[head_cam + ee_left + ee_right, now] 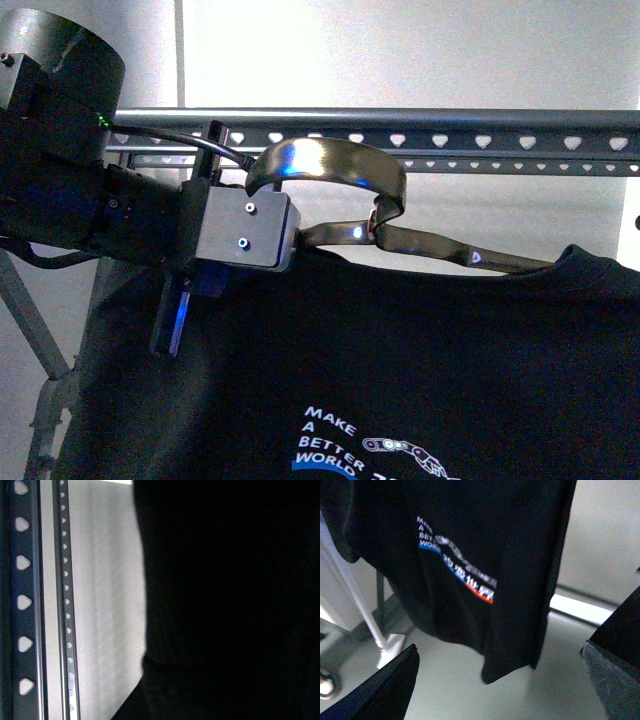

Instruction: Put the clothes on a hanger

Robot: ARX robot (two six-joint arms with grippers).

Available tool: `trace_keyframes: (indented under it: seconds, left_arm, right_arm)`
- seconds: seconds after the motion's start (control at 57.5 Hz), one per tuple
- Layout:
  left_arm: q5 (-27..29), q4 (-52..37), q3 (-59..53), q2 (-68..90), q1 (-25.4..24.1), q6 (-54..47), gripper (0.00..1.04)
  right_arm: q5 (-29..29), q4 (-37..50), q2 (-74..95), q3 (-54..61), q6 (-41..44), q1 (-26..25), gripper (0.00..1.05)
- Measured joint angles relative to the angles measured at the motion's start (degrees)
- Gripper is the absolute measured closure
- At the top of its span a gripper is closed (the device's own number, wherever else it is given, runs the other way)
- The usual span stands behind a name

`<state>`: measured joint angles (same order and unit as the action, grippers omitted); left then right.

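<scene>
The black T-shirt (450,340) reads "MAKE A BETTER WORLD" in white.

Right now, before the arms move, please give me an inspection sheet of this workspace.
Surface: pale floor; no table seen.
Job's things: black T-shirt on a shiny coat hanger, hook level with the rack rail; hooked or not, cannot tell.
Clutter: white stand foot on the floor.
Grippers: left gripper beside the hook, jaws hidden; right gripper open, empty.
Cables: black cable on the left arm.
Surroundings: pale wall.
</scene>
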<state>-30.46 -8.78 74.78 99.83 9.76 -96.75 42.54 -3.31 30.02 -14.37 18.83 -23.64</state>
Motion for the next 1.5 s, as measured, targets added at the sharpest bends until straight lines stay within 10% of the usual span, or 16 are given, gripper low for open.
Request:
trace_keyframes:
  seconds: [0.191,0.539,1.078,1.496]
  left_arm:
    - [0.0,0.0,0.0,0.0,-0.5,0.0,0.94]
    - [-0.1,0.0,0.1,0.0,0.0,0.0,0.94]
    - [0.0,0.0,0.1,0.0,-0.2,0.0,0.94]
    - [0.4,0.0,0.1,0.0,-0.2,0.0,0.94]
  right_arm:
    - [3.7,10.4,23.1,-16.5,30.2,-3.0,0.07]
    - [2.7,-8.0,35.7,-36.8,73.9,12.6,0.07]
    - [-12.2,-10.6,50.1,-47.8,74.3,26.1,0.09]
    - [-15.6,-8.6,58.5,-53.2,64.7,24.4,0.74]
